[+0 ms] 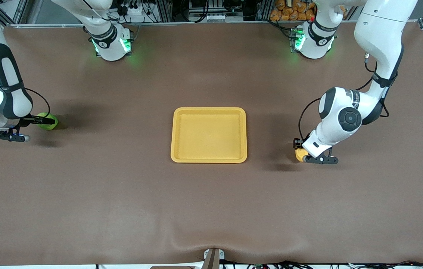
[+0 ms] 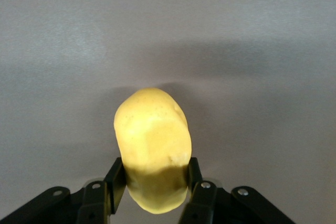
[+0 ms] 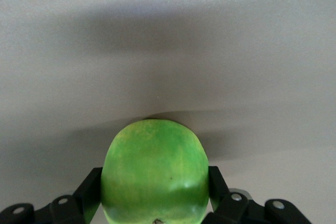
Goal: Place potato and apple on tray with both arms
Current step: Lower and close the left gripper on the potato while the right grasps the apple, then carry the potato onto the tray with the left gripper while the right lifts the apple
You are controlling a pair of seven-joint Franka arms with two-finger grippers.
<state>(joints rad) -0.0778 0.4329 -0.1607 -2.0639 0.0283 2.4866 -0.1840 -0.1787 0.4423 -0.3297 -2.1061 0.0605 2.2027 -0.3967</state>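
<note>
Here the flat rectangular yellow-orange plastic tray point(image 1: 209, 135) with a low rim lies in the middle of the brown table point(image 1: 211, 209), and nothing is on it.

The left gripper point(image 1: 300, 153) is down at the table toward the left arm's end, well apart from the tray. Its two black fingers point(image 2: 114, 179) press on both sides of the small oblong yellow potato point(image 2: 153, 148), so it is clamped on the potato. In the front view only a small yellow part of the potato point(image 1: 300, 154) shows beside the gripper.

The right gripper point(image 1: 46, 121) is low at the right arm's end of the table, also well apart from the tray. Its fingers point(image 3: 90, 188) are closed on the sides of the round bright green apple point(image 3: 154, 173). In the front view the apple point(image 1: 48, 122) shows at the fingertips.
</note>
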